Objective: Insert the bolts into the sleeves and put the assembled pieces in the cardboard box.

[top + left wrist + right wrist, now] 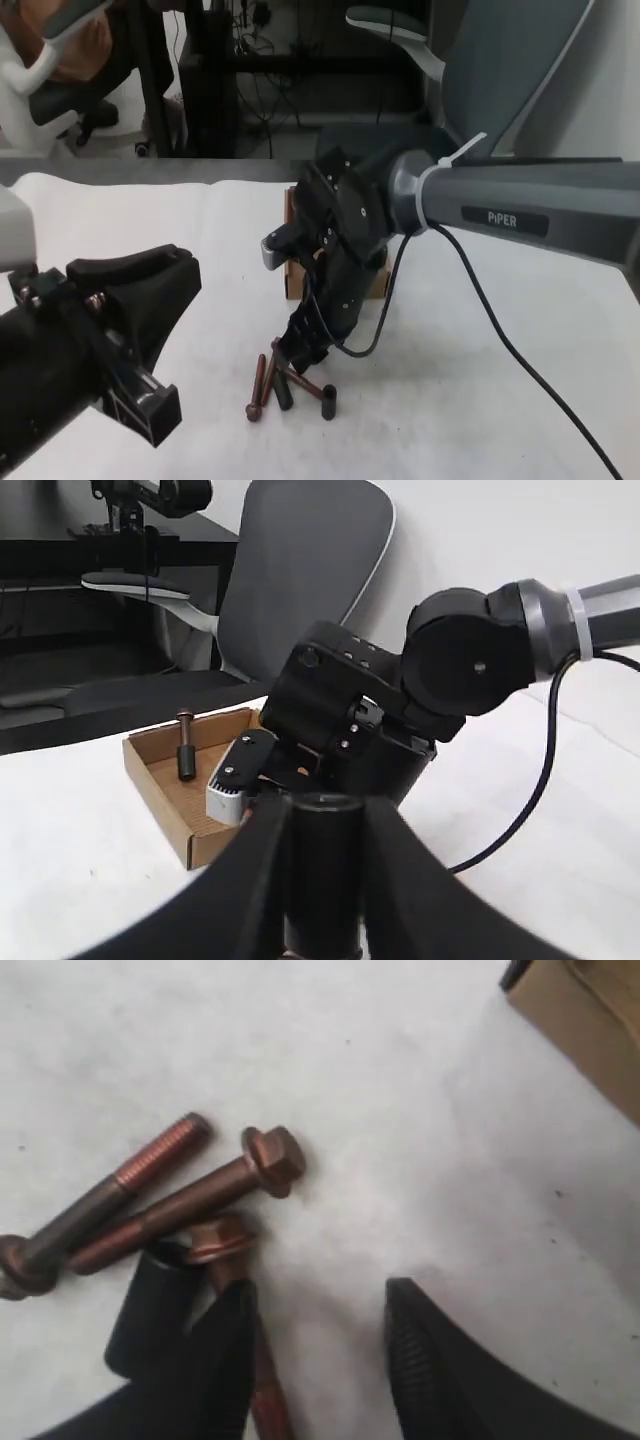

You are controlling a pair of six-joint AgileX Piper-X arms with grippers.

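bench [450, 420]: cardboard box [163, 802] holds assembled piece [186, 746]; left fingers [240, 885] grip sleeve [322, 870]; right fingers [450, 1390] apart above bolts [200, 1195].

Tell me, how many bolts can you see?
4. Three bolts lie loose on the white cloth beside the right arm's fingers. The fourth bolt stands in a sleeve inside the cardboard box. The arm may hide more.
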